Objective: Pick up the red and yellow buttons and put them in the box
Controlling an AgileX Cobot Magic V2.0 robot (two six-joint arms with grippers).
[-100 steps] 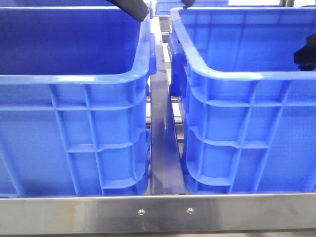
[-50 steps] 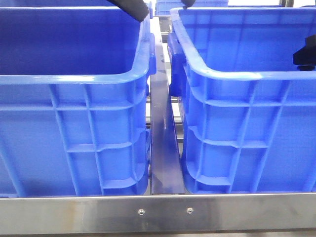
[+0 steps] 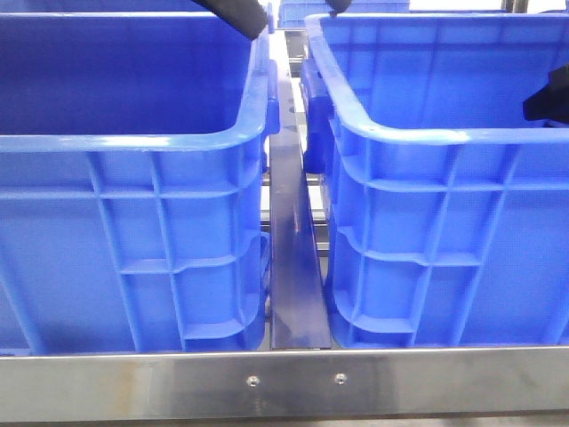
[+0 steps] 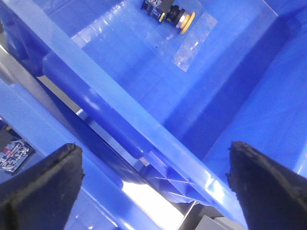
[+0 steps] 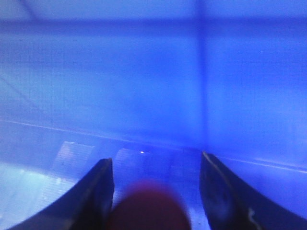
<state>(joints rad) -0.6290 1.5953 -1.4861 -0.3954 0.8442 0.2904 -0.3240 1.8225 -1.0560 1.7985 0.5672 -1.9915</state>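
Two blue boxes are being shown side by side at the front edge of the worktop. The right gripper point(image 5: 156, 191) is being held inside the right-hand box point(image 3: 444, 133), its jaws closed around a blurred red button point(image 5: 148, 206). The left gripper point(image 4: 153, 177) is being held spread wide and empty above a box rim. A yellow button point(image 4: 184, 19) is lying on a box floor. If released high, the red button could bounce or roll.
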